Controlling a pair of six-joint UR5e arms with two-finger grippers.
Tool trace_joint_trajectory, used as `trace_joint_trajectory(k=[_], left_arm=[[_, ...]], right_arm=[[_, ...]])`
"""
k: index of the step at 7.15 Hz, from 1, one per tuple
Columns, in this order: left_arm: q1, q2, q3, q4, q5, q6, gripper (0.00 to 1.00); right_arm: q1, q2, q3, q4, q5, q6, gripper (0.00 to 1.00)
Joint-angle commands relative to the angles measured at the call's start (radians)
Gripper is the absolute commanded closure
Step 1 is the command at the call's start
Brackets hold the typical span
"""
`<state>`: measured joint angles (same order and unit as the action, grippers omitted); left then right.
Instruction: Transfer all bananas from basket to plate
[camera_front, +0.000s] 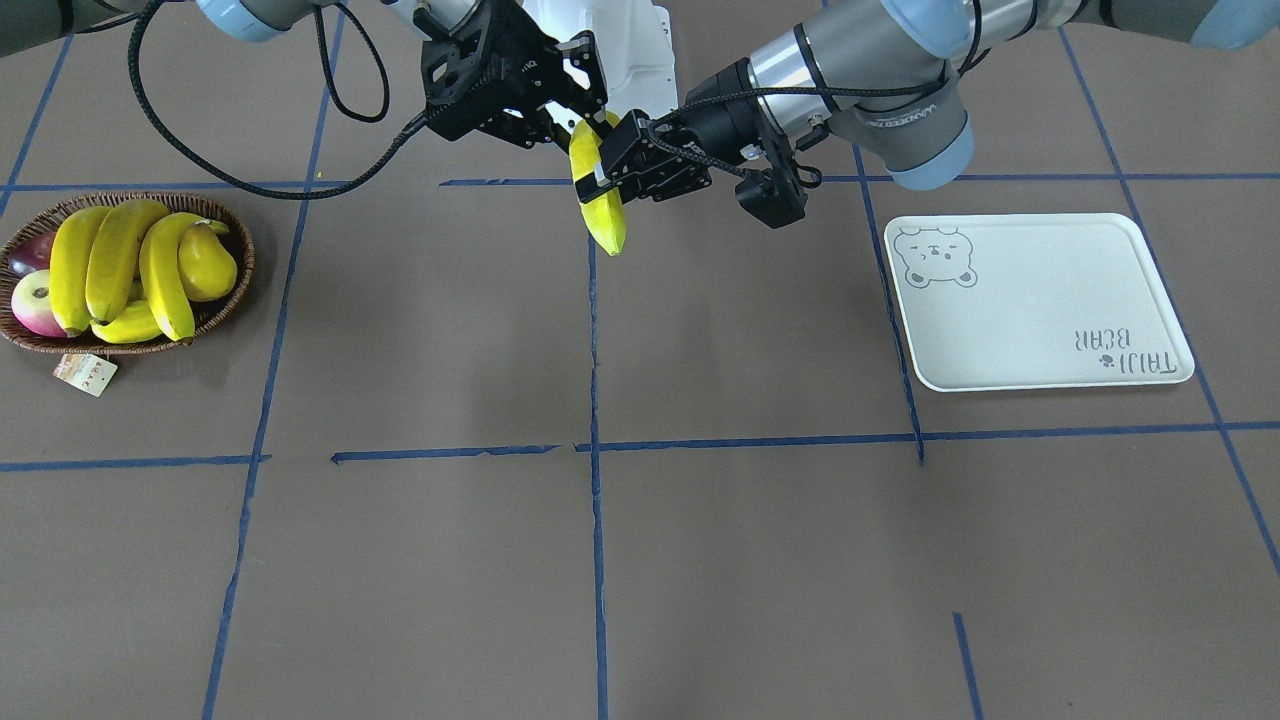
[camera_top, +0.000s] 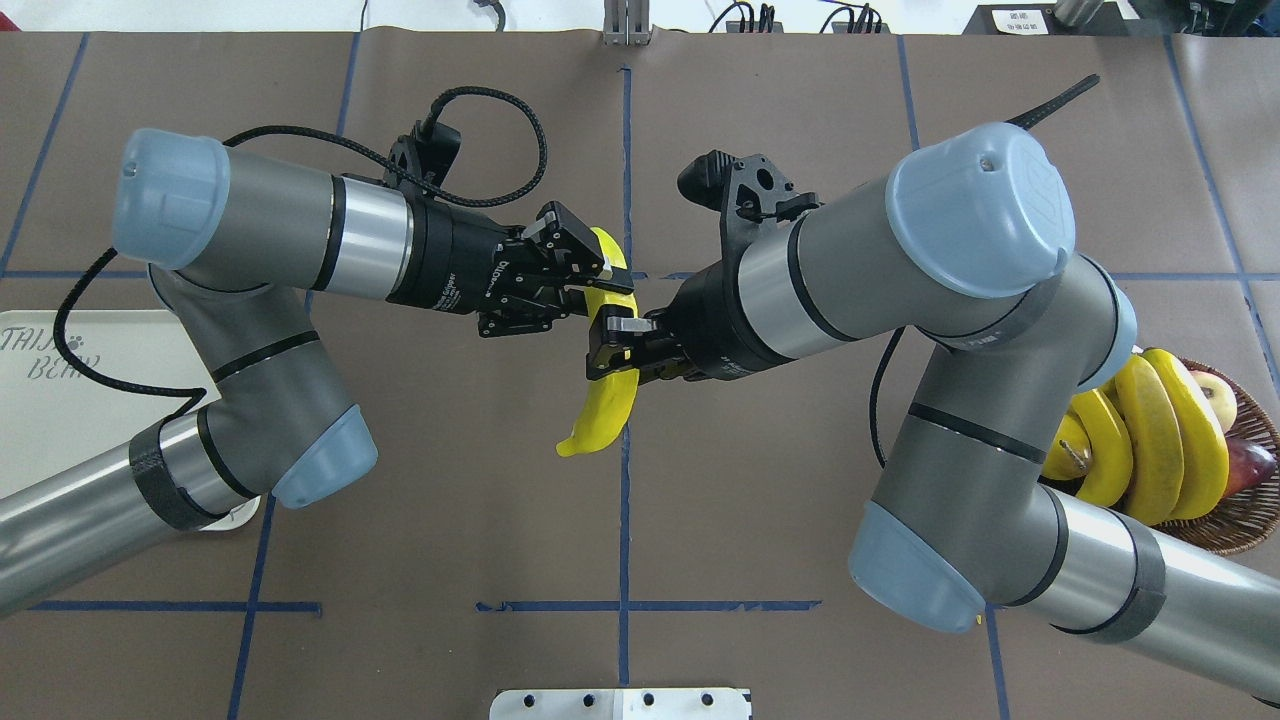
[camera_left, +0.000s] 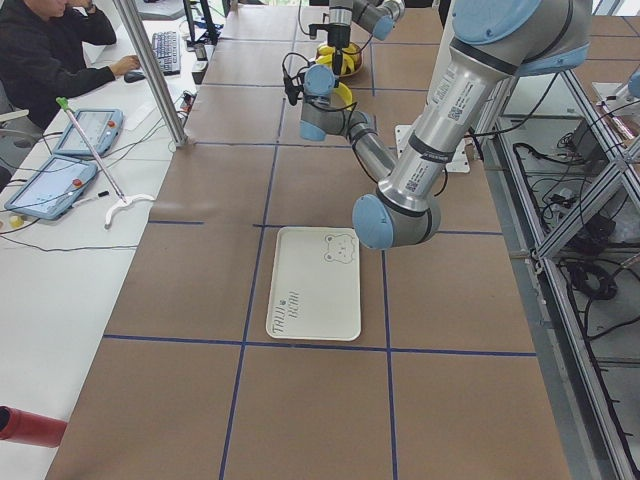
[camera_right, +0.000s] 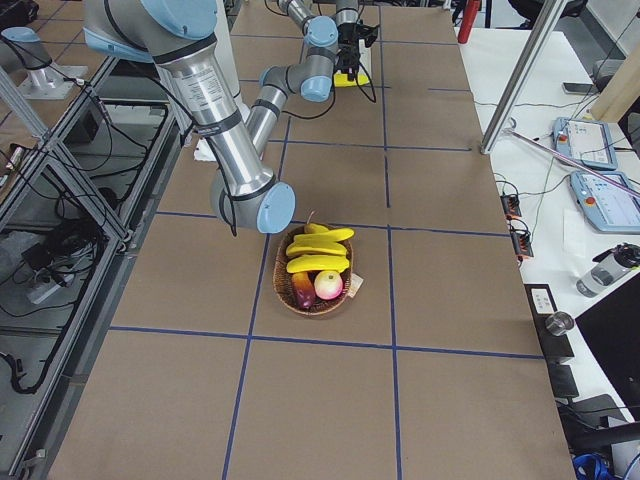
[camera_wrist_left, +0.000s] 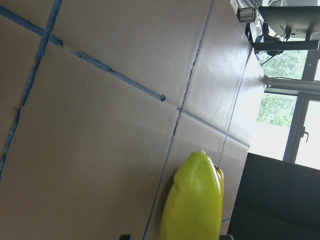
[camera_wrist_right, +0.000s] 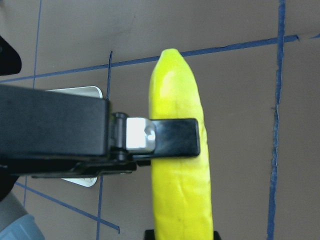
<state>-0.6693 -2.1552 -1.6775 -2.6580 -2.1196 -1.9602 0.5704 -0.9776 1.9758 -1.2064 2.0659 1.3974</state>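
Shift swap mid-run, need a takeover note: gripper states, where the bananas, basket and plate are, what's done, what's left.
Left gripper: shut on a banana, in the air over mid-table.
Right gripper: shut on the same banana; looks like a hand-over.
Basket, on the robot's right: four bananas in it, beside a pear.
Plate, on the robot's left: no banana on it.
Done: one banana out of the basket.
Left: set it on the plate, then move the other four.

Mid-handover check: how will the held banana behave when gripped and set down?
The banana holds its curve below the grip, so it is probably stiff. Its smooth skin may slip under a light pinch. Being curved, it could rock once laid on the plate.
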Motion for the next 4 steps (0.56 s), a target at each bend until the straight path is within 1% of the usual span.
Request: trace_joint_trajectory(k=[1, 4], left_arm=[[0.000, 0.003, -0.002, 0.000, -0.002, 0.001, 0.97], [-0.018, 0.018, -0.004, 0.004, -0.003, 0.003, 1.00]], right_arm=[[0.000, 0.002, 0.003, 0.002, -0.010, 0.058, 0.00], [0.002, 0.001, 0.012, 0.001, -0.013, 0.061, 0.00]])
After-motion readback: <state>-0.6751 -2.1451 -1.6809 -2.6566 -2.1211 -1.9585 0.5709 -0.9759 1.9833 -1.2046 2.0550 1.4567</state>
